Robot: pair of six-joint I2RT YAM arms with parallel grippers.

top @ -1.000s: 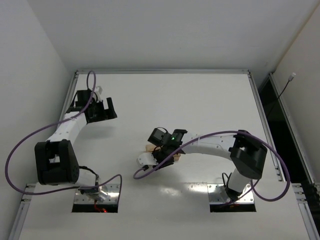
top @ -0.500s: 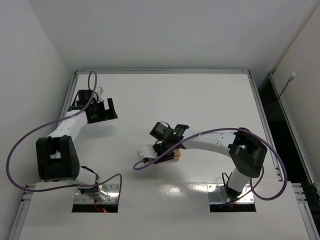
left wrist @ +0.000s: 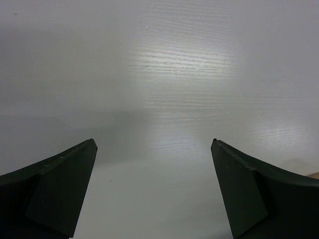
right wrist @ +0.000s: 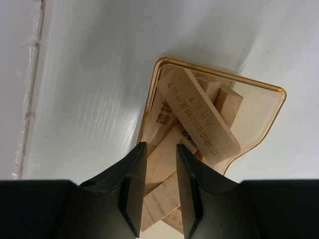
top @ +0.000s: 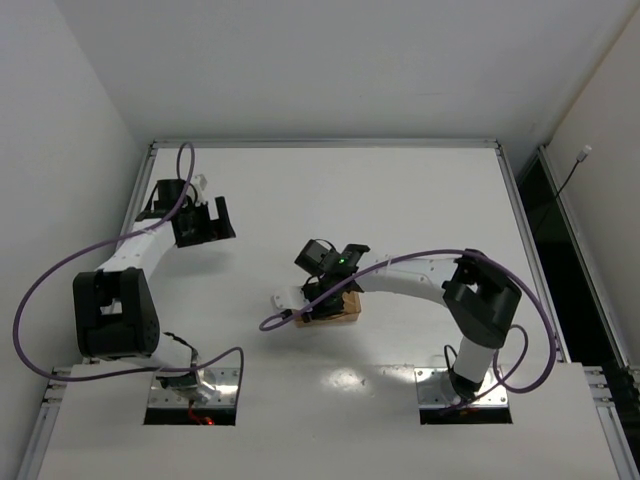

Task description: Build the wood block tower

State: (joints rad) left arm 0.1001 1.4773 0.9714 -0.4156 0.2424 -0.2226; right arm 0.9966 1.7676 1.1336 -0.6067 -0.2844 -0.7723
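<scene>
R gripper (right wrist: 160,147): we see its two fingers (right wrist: 132,194) drawn in narrow, holding nothing, just over the wood blocks. One block runs slantwise beneath the pads and sits low in the pile, touching its neighbours. Around it the other wood blocks (right wrist: 202,119) lie jumbled and criss-cross. The topmost, w/ engraved lettering, lies diagonally over the rest. All of them are inside the tray (right wrist: 266,107), a translucent one w/ an orange-tan rim, resting flat on the white table (right wrist: 89,74). From the top view we place the tray approx mid-table, a bit toward the near edge. The R arm bends leftward from its base to reach over it. L gripper (left wrist: 153,142) is well apart, far left of the table. Its fingers are spread wide, w/ only white tabletop showing btwn them.
</scene>
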